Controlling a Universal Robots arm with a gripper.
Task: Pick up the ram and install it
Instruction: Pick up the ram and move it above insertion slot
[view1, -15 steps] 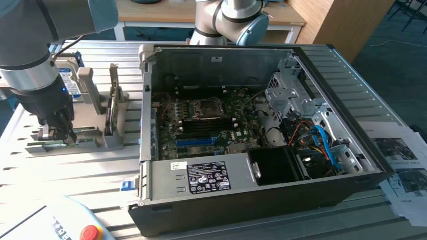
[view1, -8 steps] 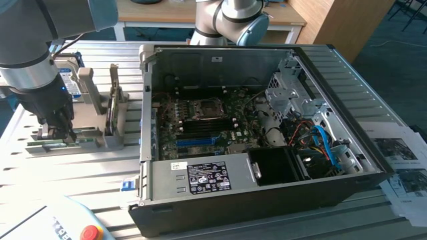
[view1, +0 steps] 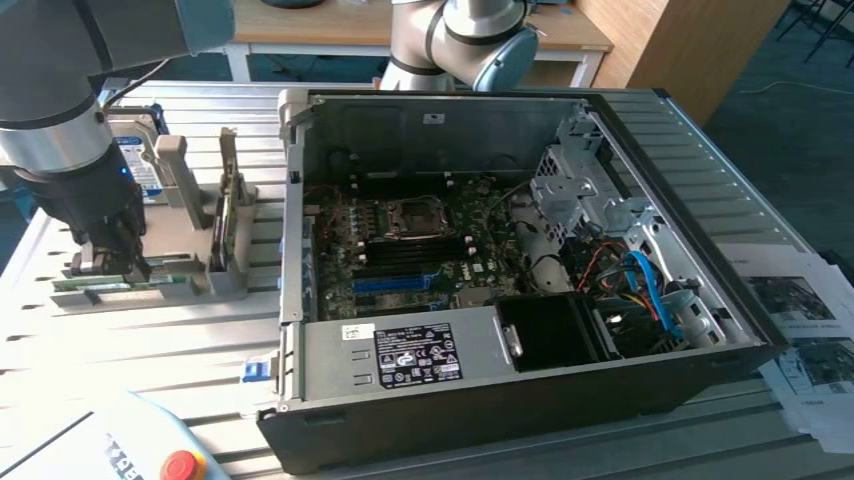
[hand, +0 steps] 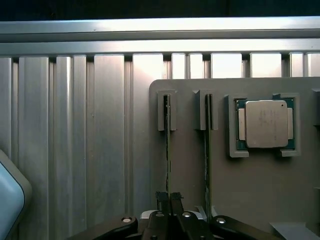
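Item: thin green circuit-board ram stick (hand: 167, 150), standing on edge in the grey plastic holder (hand: 260, 190), at the exterior view's left of the open black computer case (view1: 534, 400). I am watching the black gripper (hand: 169, 199) pinching its upper edge from directly above. The long axis is running along the slot, crossing the jaws' closing line. A second stick (hand: 206, 150) is standing just beside, untouched.

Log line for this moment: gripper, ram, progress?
gripper: shut on ram | ram: on edge in gray holder slot | second stick: neighbouring slot, untouched | install: not yet done
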